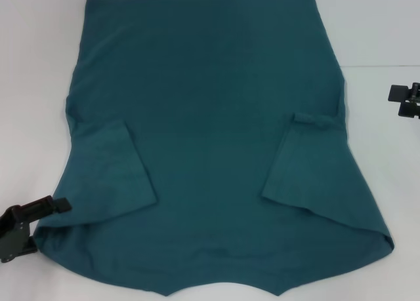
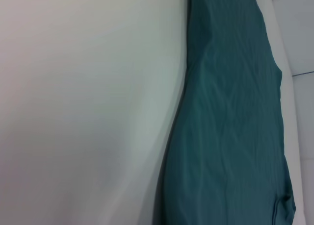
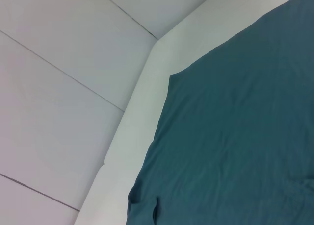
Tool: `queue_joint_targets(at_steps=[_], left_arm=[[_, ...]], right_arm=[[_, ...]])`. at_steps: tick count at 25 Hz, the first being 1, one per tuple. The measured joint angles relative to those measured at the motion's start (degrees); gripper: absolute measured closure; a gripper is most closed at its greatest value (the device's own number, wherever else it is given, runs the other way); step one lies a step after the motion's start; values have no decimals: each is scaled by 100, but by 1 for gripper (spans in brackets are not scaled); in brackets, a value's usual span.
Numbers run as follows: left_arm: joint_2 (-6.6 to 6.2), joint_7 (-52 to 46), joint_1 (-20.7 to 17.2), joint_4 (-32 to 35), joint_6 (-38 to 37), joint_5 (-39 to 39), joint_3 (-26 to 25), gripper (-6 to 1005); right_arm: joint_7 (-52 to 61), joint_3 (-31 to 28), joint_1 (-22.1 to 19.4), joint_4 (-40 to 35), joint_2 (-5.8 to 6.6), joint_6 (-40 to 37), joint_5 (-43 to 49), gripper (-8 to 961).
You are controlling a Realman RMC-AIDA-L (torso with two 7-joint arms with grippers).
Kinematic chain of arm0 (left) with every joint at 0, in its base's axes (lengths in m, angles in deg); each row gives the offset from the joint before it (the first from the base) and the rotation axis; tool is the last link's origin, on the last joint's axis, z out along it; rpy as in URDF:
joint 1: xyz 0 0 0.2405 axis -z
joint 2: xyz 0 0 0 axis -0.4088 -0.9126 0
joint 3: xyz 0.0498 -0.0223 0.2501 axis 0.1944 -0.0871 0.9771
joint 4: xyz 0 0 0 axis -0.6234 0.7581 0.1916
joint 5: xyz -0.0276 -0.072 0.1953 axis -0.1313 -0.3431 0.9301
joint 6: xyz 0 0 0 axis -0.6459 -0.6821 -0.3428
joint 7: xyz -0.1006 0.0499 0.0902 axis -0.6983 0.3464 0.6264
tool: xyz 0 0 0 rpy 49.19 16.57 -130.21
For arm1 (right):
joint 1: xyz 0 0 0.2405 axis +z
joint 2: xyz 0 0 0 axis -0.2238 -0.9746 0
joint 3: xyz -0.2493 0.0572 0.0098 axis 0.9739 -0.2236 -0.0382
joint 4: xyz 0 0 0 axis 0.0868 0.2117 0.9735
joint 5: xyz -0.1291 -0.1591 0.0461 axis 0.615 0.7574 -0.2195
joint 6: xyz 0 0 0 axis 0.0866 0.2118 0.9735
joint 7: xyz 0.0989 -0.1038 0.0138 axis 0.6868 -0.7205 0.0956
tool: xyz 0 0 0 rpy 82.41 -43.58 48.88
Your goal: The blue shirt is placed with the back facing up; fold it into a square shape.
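Note:
The blue shirt (image 1: 210,117) lies flat on the white table (image 1: 387,25), plain side up and collar end nearest me. Its left sleeve (image 1: 108,176) and right sleeve (image 1: 308,163) are both folded in over the body. My left gripper (image 1: 39,212) is just off the shirt's near left edge, low over the table. My right gripper (image 1: 403,99) is off the shirt's right side, apart from the cloth. The shirt also shows in the left wrist view (image 2: 230,137) and in the right wrist view (image 3: 235,137). No lettering shows.
The shirt covers most of the table. White table surface shows to its left (image 2: 88,112) and to its right (image 1: 387,183). The right wrist view shows the table's edge (image 3: 132,127) and a tiled floor (image 3: 59,87) beyond it.

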Motion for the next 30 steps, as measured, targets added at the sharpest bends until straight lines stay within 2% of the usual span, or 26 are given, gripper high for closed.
queue_joint_targets(at_steps=[3,8,19,30], left_arm=[[1,62,-4,11,-9,-24,-64,108],[-5,99,-6,13,13,-31,-119,270],[-1,291,-47,83,-3,-61,-121,502],[-18,634,-18,22,-306,-157,-120,983]], right_arm=[[0,0,0,0,5,4,0,136],[0,6,0,0,14,0,20,137],[18,-4,-8,54,49,-13,26,137],[-190,-332,-84,112,-2,215,-5,137]])
